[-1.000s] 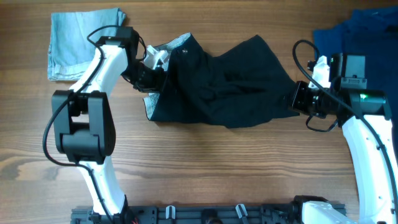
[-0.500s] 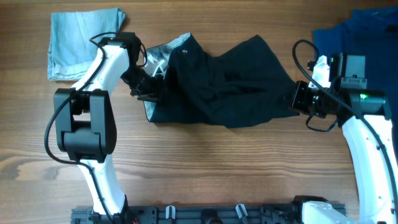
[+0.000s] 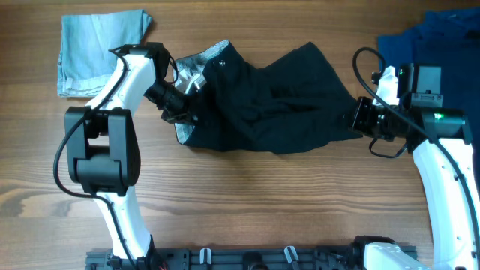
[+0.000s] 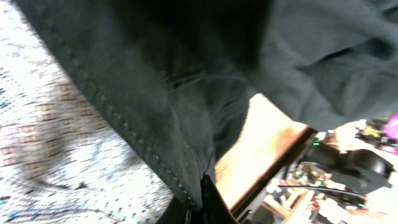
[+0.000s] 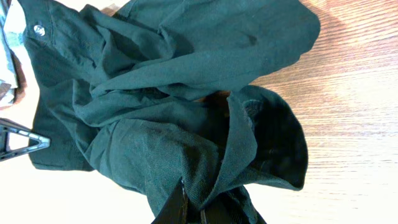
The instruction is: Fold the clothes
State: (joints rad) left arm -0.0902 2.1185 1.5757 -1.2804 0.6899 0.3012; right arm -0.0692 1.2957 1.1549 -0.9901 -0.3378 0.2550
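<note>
Black shorts [image 3: 262, 97] lie crumpled across the middle of the desk [image 3: 262, 202], waistband end to the left, grey lining [image 3: 196, 64] turned up, legs bunched toward the right. Left pincer [image 3: 186, 111] is pressed together on the shorts' stitched edge beside the lining (wrist view shows the seam running straight into the tips). Right pincer [image 3: 358, 118] pinches a gathered fold of a leg at the far right end. Pale-blue denim piece [image 3: 94, 49] sits at upper left; dark-blue heap [image 3: 435, 37] at upper right
</note>
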